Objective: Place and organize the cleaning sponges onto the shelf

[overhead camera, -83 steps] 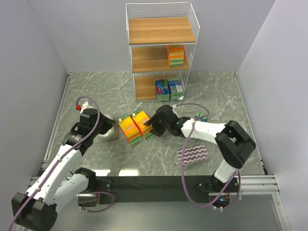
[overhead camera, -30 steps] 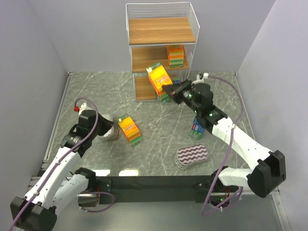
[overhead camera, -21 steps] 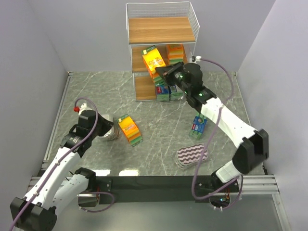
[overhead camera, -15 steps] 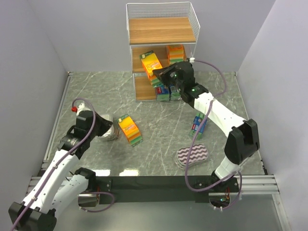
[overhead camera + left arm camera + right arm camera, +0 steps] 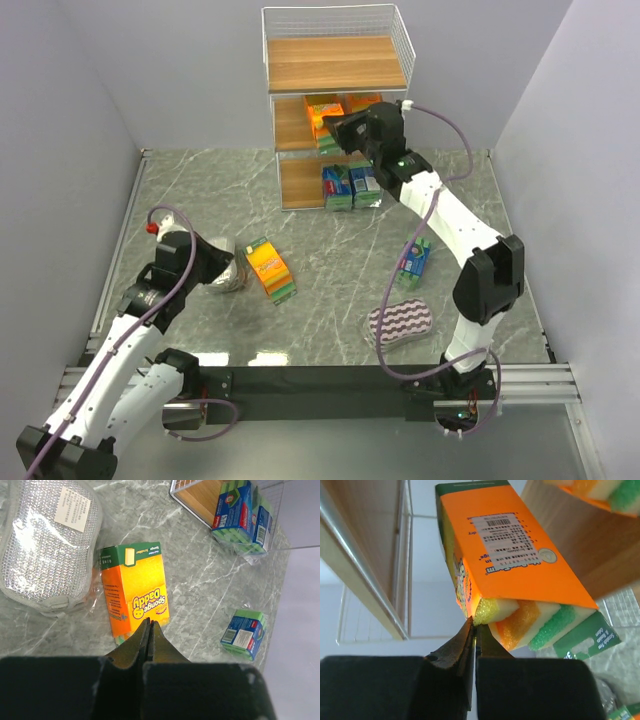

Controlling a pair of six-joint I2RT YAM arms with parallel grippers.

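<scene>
Grey marble table (image 5: 200, 190) lies under both arms. Right gripper (image 5: 472, 622) pinches the corner of an orange pack (image 5: 515, 580) and holds it at the middle tier of the shelf (image 5: 335, 65); in the top view its fingertips are hidden. Left gripper (image 5: 149, 625) is closed on nothing, in the air left of a second orange pack (image 5: 132, 597), beside the silvery pack (image 5: 45, 555).

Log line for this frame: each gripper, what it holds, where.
right gripper: shut on orange sponge pack, at shelf middle tier | left gripper: shut, empty, in the air left of second orange pack
</scene>
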